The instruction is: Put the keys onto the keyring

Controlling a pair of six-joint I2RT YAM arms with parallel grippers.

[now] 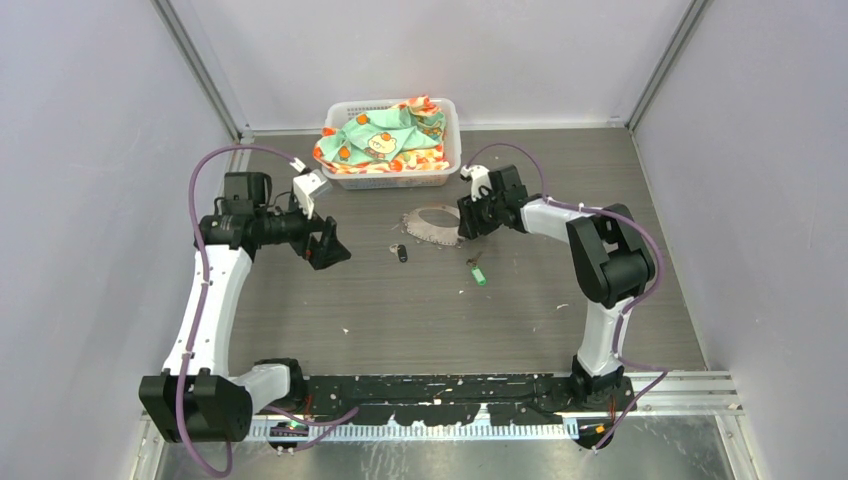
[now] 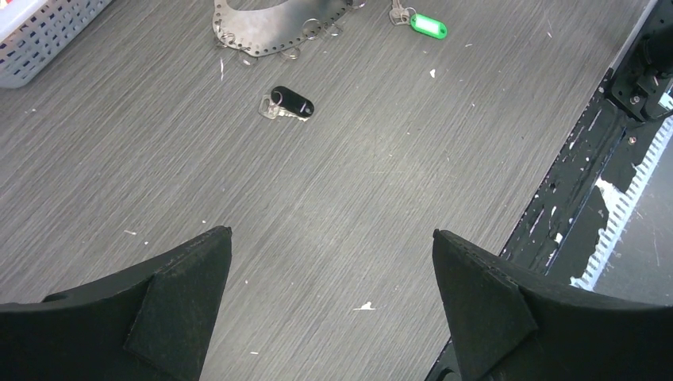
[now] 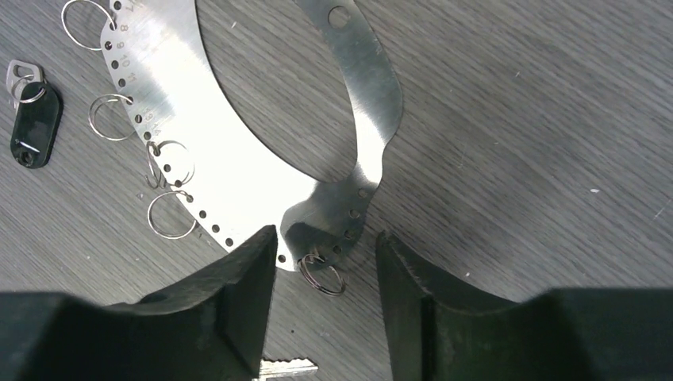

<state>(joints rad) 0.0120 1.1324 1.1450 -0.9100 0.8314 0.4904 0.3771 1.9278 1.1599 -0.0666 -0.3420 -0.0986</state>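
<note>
The keyring (image 1: 430,226) is a thin, flat silver loop with holes and small split rings along its edge, lying on the table's middle back. It also shows in the right wrist view (image 3: 238,186) and the left wrist view (image 2: 274,38). The black-headed key (image 1: 401,254) lies just left of it (image 2: 292,101) (image 3: 36,123). The green-headed key (image 1: 478,273) lies in front of it (image 2: 427,25). My right gripper (image 3: 325,234) is open, its jaws either side of the loop's near edge and a small split ring (image 3: 321,274), low over the table (image 1: 465,222). My left gripper (image 2: 332,232) is open and empty, left of the keys (image 1: 328,246).
A white basket (image 1: 448,118) with patterned cloth stands at the back behind the keyring. A silver key blade (image 3: 287,367) pokes out under my right gripper's left finger. The black base rail (image 2: 587,159) runs along the table's near edge.
</note>
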